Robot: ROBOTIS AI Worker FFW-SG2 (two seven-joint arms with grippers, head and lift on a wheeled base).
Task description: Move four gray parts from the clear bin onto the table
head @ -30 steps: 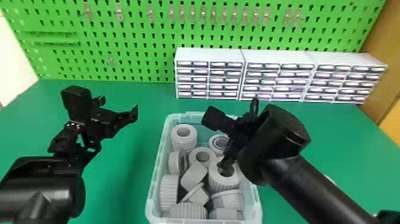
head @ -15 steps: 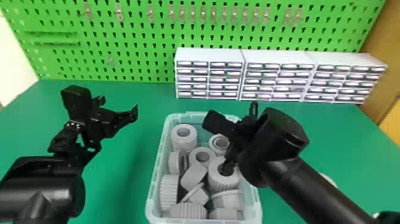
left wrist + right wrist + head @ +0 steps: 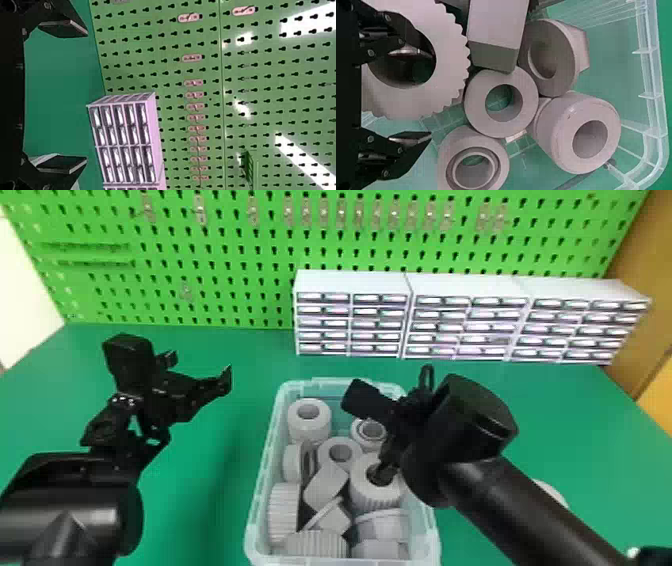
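Toothed gray part (image 3: 451, 77) is sitting bore-up in the clear bin (image 3: 274, 420). Right gripper (image 3: 431, 95) is standing wide, one finger inside the bore, the other outside with a gap. Left gripper (image 3: 86, 96) is hanging wide open. Part is looking rigid, fairly weighty; ring wall is probably offering best hold, teeth perhaps giving uneven contact
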